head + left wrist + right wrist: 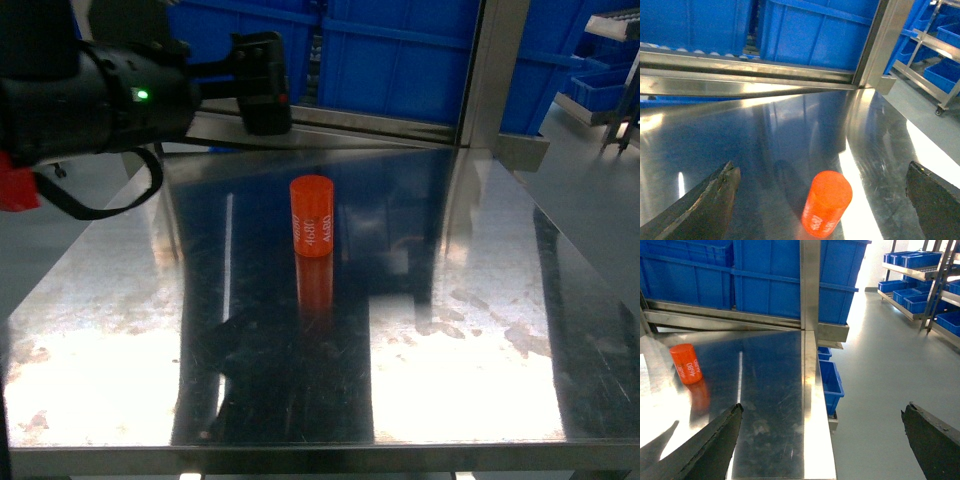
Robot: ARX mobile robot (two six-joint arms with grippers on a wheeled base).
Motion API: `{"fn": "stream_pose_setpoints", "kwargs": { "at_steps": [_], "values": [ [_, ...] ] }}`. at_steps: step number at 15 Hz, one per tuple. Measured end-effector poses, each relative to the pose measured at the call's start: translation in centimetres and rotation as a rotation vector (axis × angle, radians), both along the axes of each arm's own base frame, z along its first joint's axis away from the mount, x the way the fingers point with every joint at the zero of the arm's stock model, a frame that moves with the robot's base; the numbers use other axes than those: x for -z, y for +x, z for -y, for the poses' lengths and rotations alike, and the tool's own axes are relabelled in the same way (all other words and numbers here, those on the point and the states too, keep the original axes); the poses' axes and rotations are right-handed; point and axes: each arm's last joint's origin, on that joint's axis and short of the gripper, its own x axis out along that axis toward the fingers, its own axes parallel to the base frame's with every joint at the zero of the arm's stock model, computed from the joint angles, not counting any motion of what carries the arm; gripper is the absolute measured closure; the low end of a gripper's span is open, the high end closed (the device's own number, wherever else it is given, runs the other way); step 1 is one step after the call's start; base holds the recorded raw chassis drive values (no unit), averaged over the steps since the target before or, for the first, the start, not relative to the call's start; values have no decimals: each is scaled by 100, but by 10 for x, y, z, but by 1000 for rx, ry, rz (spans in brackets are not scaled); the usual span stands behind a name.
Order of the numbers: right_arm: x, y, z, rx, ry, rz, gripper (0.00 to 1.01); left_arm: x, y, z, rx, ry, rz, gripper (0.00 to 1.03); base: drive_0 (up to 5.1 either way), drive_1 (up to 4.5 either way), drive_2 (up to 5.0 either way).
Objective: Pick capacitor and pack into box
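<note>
A warehouse or factory floor: stacked blue plastic bins beyond the wide-spread right gripper, metal shelving off to its right, steel worktable beneath it.

Bright overhead light — blown-out white glare across the near table in head view, streaks in both wrist views. Blurred orange reflection under the capacitor. Arm dark, underexposed — fingers soft, out of focus.
</note>
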Motion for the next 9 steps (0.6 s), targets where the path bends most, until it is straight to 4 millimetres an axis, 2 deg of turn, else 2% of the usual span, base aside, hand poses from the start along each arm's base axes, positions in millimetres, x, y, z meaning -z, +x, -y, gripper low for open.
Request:
{"fn": "stream_pose_setpoints", "kwargs": {
  "at_steps": [2, 4, 9],
  "values": [
    [0, 0, 0, 0, 0, 0, 3, 14, 16, 21, 16, 8, -47, 5, 0, 0, 0],
    [0, 0, 0, 0, 0, 0, 3, 29, 27, 32, 24, 23, -89, 5, 0, 0, 0],
    [0, 0, 0, 0, 0, 0, 3, 64, 42, 49, 25, 71, -179, 5, 0, 0, 0]
  ]
}}
